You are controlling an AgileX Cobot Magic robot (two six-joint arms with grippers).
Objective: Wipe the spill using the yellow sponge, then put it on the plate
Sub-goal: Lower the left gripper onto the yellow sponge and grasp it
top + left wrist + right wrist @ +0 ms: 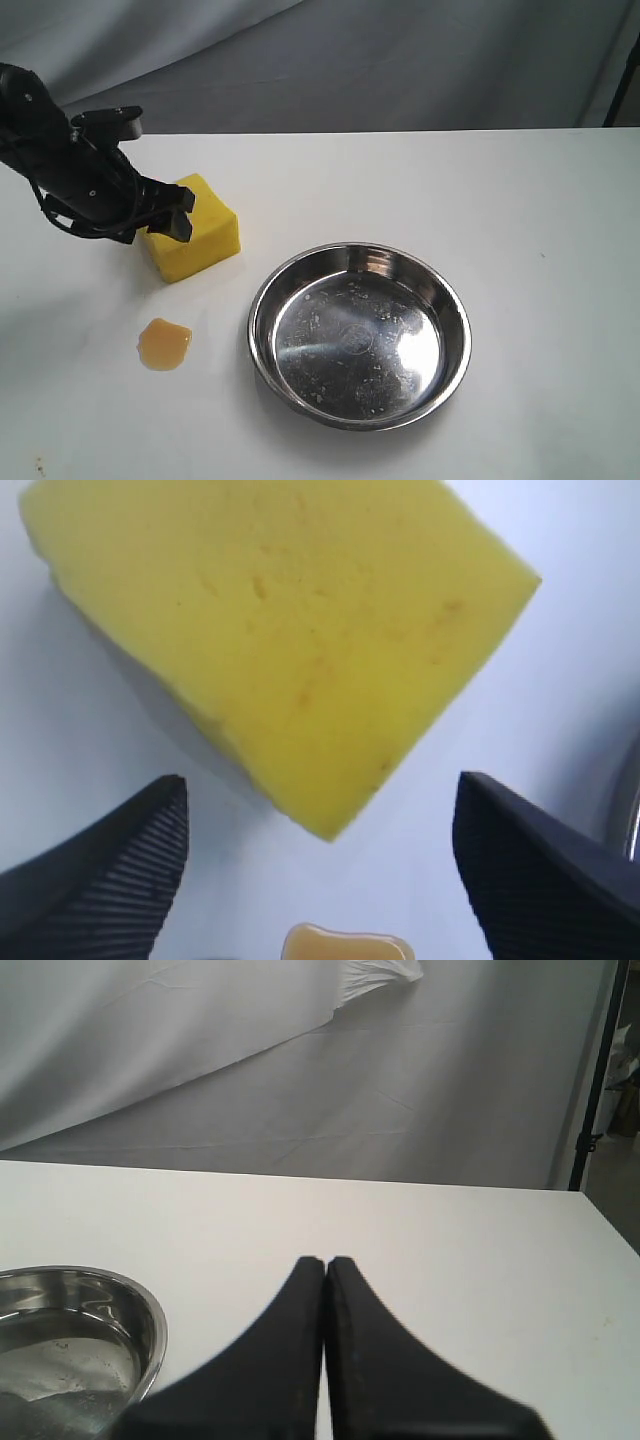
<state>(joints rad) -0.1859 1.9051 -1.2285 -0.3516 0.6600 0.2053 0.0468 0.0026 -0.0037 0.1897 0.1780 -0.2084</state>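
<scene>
Yellow sponge (195, 228) flat on the white table (520, 220), towards its far left side, clear of the amber spill (164, 343) that lies nearer the camera. Stainless-steel plate (360, 340) to the right of both, with nothing in it. Left gripper (320, 790) at the sponge's left corner, jaws spread wide and not touching the foam in the wrist view. Right gripper (326, 1265) held well above the table, away from the plate, fingers pressed together with nothing between them
</scene>
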